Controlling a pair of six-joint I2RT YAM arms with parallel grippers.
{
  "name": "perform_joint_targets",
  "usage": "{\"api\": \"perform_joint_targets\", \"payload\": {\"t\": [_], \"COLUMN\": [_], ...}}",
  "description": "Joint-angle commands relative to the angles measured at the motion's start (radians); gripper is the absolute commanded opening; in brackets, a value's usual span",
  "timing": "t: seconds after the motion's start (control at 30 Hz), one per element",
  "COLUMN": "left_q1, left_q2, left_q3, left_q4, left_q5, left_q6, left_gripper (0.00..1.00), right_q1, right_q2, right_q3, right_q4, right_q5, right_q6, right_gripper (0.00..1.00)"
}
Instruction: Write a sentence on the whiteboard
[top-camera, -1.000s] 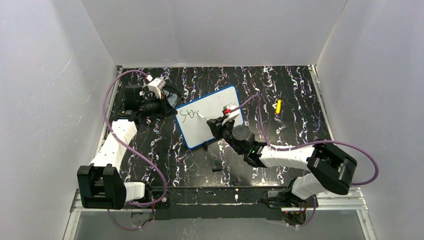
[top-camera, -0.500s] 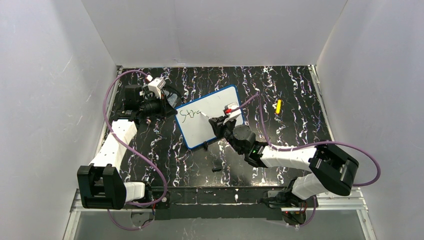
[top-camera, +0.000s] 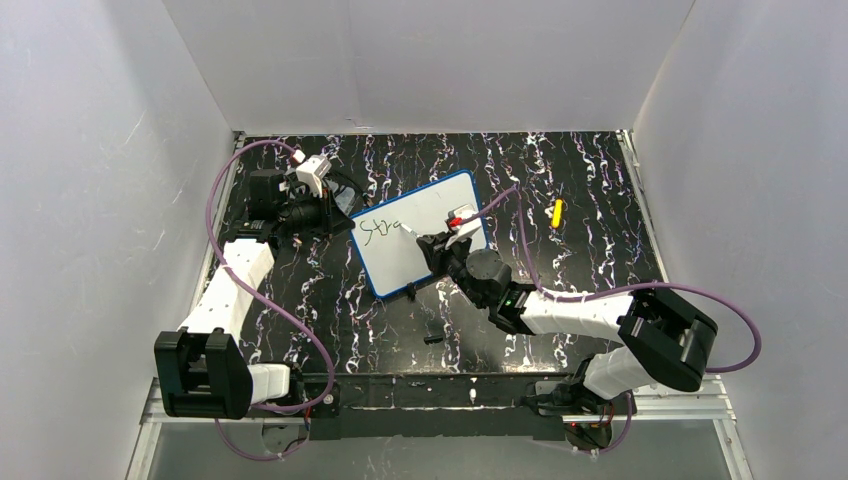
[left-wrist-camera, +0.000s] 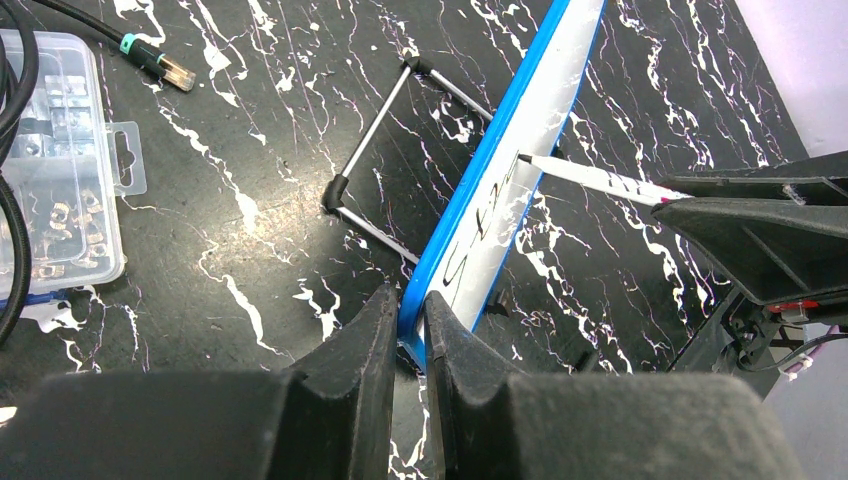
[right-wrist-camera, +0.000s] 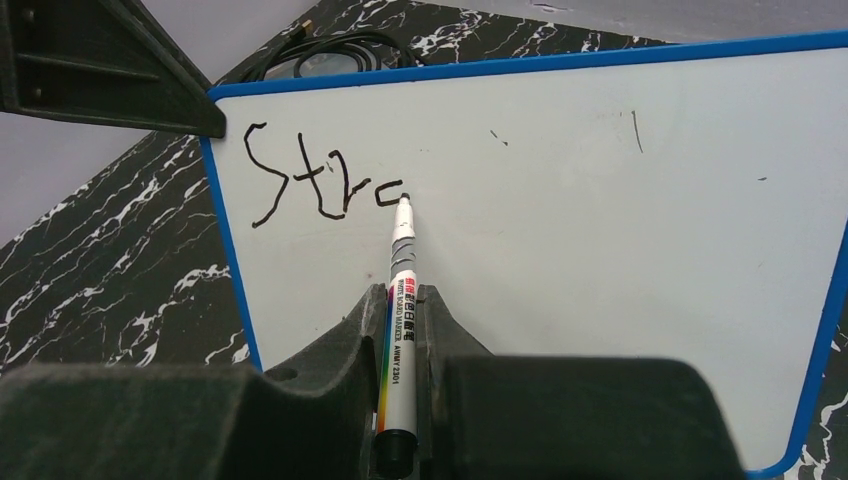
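We see a black table with white marble veining (top-camera: 560, 180), and left of its middle stands the small white rectangular whiteboard with a thin blue rim (top-camera: 405, 268), turned at an angle to the table edges. From the left wrist view the board is tilted up, with a thin metal wire stand (left-wrist-camera: 378, 172) just behind it. The left gripper (left-wrist-camera: 410, 300) has its jaws clamped on the board's blue left edge. The right gripper (right-wrist-camera: 400, 300) is over the board face, its jaws closed on a white whiteboard marker with a rainbow stripe (right-wrist-camera: 400, 285). The marker's tip touches the board at the end of the dark handwritten sentence (right-wrist-camera: 320, 185), which so far reads "Str" and the start of another letter. A clear plastic parts box (left-wrist-camera: 50, 150) lies on the table behind the board. A small yellow object (top-camera: 557, 212) lies well to the board's right.
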Motion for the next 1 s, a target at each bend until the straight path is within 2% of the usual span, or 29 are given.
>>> {"api": "perform_joint_targets", "payload": {"t": [0.0, 0.33, 0.97], "left_q1": [-0.001, 0.0, 0.0], "left_q2": [-0.033, -0.033, -0.031], "left_q3": [-0.006, -0.006, -0.005], "left_q4": [-0.021, -0.021, -0.021], "left_q5": [0.02, 0.021, 0.023], "left_q6": [0.013, 0.013, 0.013], "left_gripper": [0.0, 0.0, 0.0], "right_q1": [-0.006, -0.006, -0.021], "right_q2": [0.005, -0.045, 0.005], "right_q3": [0.042, 0.033, 0.042], "right_q4": [0.071, 0.06, 0.061], "right_q5": [-0.004, 0.024, 0.03], "right_q6": [-0.01, -0.021, -0.045], "right_gripper": [0.01, 0.01, 0.01]}}
